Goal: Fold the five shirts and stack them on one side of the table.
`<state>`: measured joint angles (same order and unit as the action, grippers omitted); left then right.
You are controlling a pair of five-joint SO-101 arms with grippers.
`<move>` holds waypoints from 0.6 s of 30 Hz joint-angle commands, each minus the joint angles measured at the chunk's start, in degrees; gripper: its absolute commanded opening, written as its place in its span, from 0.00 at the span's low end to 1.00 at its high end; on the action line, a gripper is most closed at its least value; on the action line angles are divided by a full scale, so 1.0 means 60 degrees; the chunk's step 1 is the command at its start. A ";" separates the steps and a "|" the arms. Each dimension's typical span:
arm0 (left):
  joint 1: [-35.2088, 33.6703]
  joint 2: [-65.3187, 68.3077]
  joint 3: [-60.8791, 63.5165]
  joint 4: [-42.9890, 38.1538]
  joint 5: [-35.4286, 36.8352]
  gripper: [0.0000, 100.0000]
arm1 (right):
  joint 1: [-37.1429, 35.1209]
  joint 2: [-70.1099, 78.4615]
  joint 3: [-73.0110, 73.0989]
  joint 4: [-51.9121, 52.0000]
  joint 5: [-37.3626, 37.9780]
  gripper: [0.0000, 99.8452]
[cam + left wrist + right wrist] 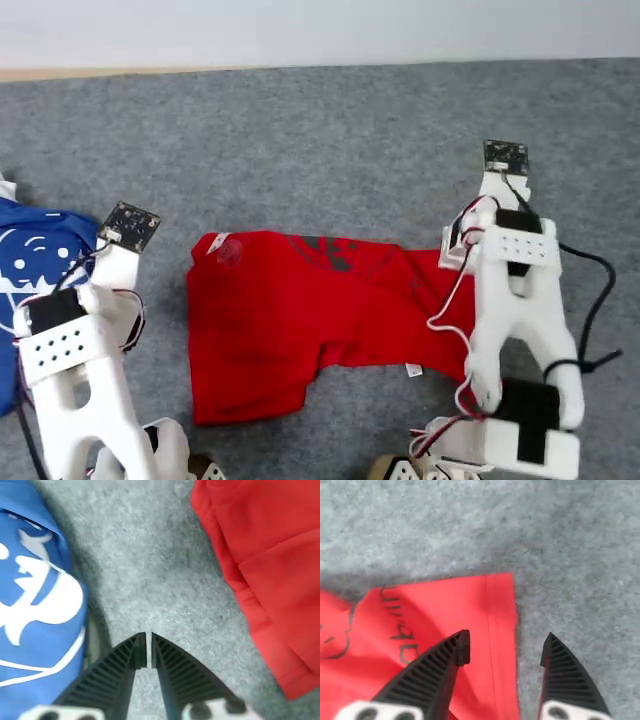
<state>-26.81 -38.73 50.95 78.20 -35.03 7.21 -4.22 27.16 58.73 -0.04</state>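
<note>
Red shirt lies mid-worktop, partly folded over itself, long axis running left–right. The left part is deeper and reaches toward the near edge. The right part is narrower and passes under the right arm. Dark print sits along the far edge, and a small white label at the far-left corner.

Worktop is grey felt.

Blue shirt with white print lies at the left edge, with a strip of bare felt between it and the red one.

Left claw: jaws all but closed, only a thin slit, nothing held. It hangs over the bare strip between the two shirts.

Right claw: spread wide, nothing held. One finger is over red cloth, the other over felt, with the shirt's hemmed right edge between them. Contact with the cloth: cannot tell.
</note>
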 commanded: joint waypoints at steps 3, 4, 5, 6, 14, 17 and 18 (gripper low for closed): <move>-0.0029 -0.0073 0.0125 0.0029 0.0029 0.03 | 0.0007 0.0667 -0.0718 -0.0227 -0.0117 0.24; -0.0029 -0.0073 0.0125 0.0029 0.0029 0.03 | 0.0007 0.0813 -0.0733 -0.0227 -0.0132 0.24; -0.0029 -0.0073 0.0095 0.0029 0.0029 0.03 | 0.0007 0.0960 -0.0733 -0.0256 -0.0132 0.24; -0.0029 -0.0073 0.0081 0.0029 0.0029 0.03 | 0.0007 0.1106 -0.0762 -0.0300 -0.0132 0.24; -0.0015 -0.0073 0.0125 -0.0176 0.0029 0.03 | 0.0007 0.2264 -0.1465 -0.0286 -0.0132 0.23; -0.0015 -0.0073 0.0125 -0.0176 0.0029 0.03 | 0.0007 0.2557 -0.1773 -0.0286 -0.0073 0.12; -0.0015 -0.0073 0.0125 -0.0176 0.0029 0.03 | 0.0007 0.2615 -0.1861 -0.0286 -0.0073 0.07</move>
<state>-26.81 -38.73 52.09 78.20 -35.03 7.12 11.60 19.87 57.32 -0.31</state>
